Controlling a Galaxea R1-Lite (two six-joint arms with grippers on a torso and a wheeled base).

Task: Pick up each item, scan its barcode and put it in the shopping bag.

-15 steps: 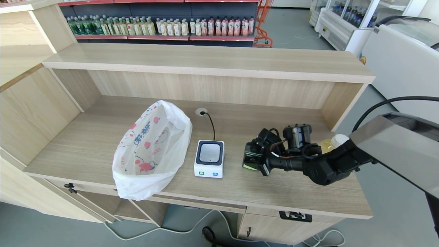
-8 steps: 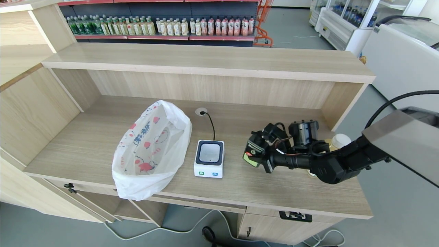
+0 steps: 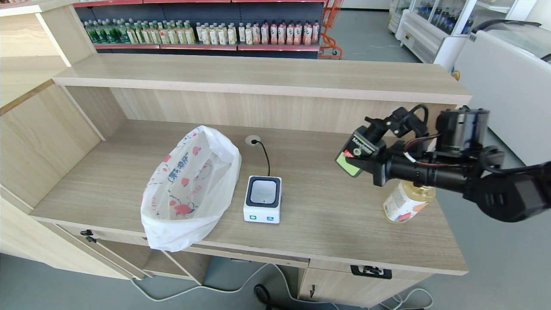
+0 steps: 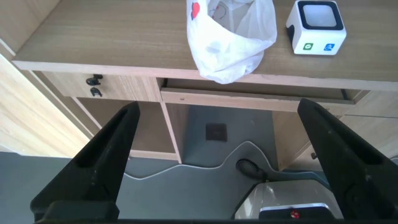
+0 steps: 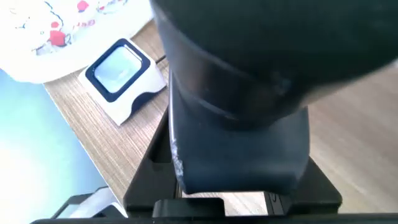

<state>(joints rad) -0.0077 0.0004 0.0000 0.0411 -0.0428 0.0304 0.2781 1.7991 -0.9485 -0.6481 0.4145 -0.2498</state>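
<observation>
Now the small box (image 3: 352, 157) is off the table (image 3: 327, 224), held up in the right pincer (image 3: 366, 146).

Far left, the left pincer (image 4: 219, 107) hangs out in front of the table, above its top, its jaws spread wide with nothing between them. On the table the white shopping bag (image 3: 189, 189) sits slumped with its mouth open, and the scanner (image 3: 262, 198) stands just right of it. A second ago the right pincer was down at the table close beside the scanner. It has since risen and swung right, clamped on the green-faced box, which now hangs in the air well apart from the scanner. Under the arm a bottle (image 3: 407, 204) stands near the table's right end. The pick looks done. Scanning comes next, so the box has to travel back left over the scanner's window.
</observation>
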